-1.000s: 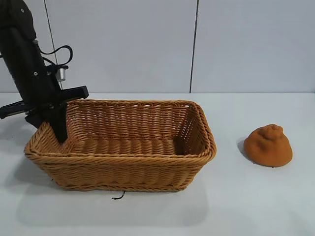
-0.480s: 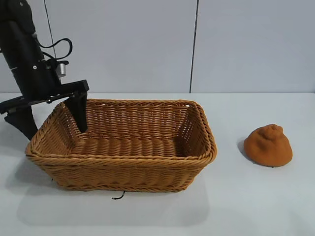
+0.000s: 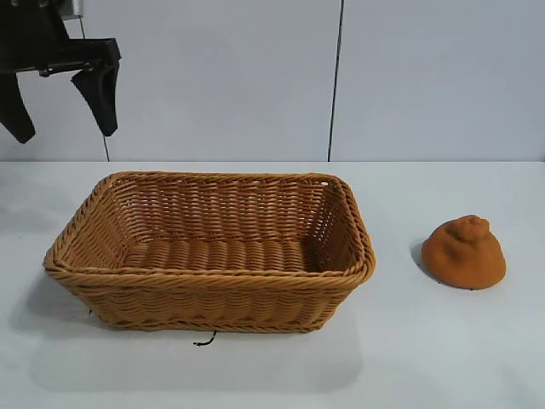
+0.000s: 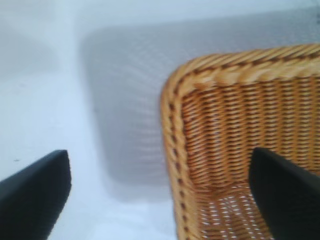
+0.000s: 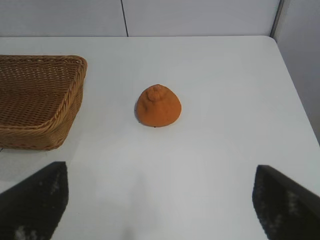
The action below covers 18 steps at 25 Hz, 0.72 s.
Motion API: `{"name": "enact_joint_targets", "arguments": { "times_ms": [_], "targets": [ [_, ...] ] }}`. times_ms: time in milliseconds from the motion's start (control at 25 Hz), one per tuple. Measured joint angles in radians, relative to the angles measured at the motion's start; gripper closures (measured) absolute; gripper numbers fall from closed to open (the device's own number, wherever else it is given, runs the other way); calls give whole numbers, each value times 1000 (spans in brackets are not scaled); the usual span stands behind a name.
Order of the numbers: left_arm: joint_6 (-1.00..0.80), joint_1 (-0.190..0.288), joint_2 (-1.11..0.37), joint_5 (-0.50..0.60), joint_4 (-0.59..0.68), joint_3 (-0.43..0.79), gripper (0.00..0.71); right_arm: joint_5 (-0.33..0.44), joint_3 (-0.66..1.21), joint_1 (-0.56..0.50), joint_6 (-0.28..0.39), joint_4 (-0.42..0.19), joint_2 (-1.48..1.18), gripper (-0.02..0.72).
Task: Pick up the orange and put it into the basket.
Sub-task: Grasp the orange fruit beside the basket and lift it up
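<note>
Both pincers gape empty; orange (image 3: 464,252) sits on table (image 3: 426,358) beside basket (image 3: 213,273).

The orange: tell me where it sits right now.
In the exterior view the orange sits on the white table at the right, outside the basket and clear of its right rim, with nothing touching it.
</note>
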Motion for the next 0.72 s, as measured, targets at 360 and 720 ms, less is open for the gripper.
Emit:
{"name": "enact_joint_targets", "arguments": {
  "times_ms": [360, 720],
  "targets": [
    [1, 54, -116, 0, -1, 152, 16, 0, 0, 0, 0, 0, 0, 10],
    [24, 54, -496, 1, -3, 544, 16, 0, 0, 0, 0, 0, 0, 10]
  ]
}}
